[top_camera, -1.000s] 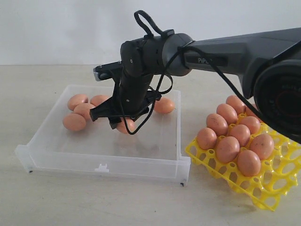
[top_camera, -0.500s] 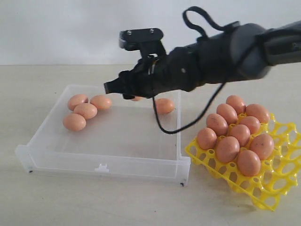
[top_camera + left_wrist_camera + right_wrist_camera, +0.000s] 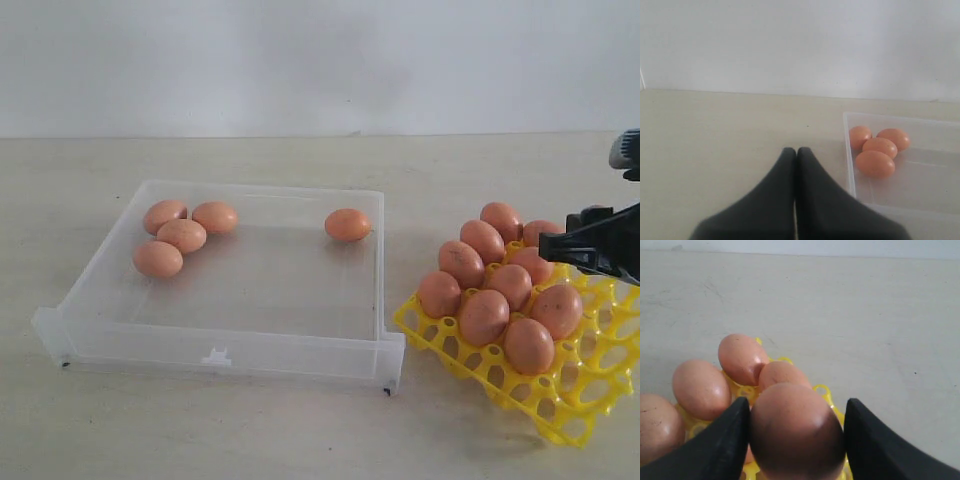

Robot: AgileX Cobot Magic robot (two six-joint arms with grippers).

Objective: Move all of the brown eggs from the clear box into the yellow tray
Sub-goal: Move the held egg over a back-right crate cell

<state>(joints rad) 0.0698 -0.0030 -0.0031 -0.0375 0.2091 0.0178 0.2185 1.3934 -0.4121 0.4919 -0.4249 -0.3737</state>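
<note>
Gripping one brown egg (image 3: 796,437) between its two black fingers (image 3: 720,445), the right hand (image 3: 797,405) hangs above the yellow tray (image 3: 824,390) — the jaws stand wide apart, yet each presses a side of the shell, so the egg is held. Below it in the wrist view, more eggs sit in the tray's cups.

In the exterior view this right hand (image 3: 585,245) comes in at the 3 o'clock edge, over the tray's 1 o'clock part; the held egg cannot be made out from there. The yellow tray (image 3: 560,400) rests on the bench (image 3: 300,430) and carries about ten brown eggs (image 3: 484,316), packed toward its 10 o'clock side, with bare lattice at its 4 o'clock side.

At 9 o'clock from the tray, just beside it, lies the clear box (image 3: 220,350). Five eggs are inside: a cluster of four (image 3: 181,235) touching one another in the 10 o'clock corner, and a lone egg (image 3: 347,224) near the 1 o'clock corner, well apart from the cluster.

The left hand (image 3: 794,152) is closed — its two dark fingers meet along their length with nothing between them. It is over bare bench, near a corner of the clear box (image 3: 846,150), where the four clustered eggs (image 3: 875,163) show.
</note>
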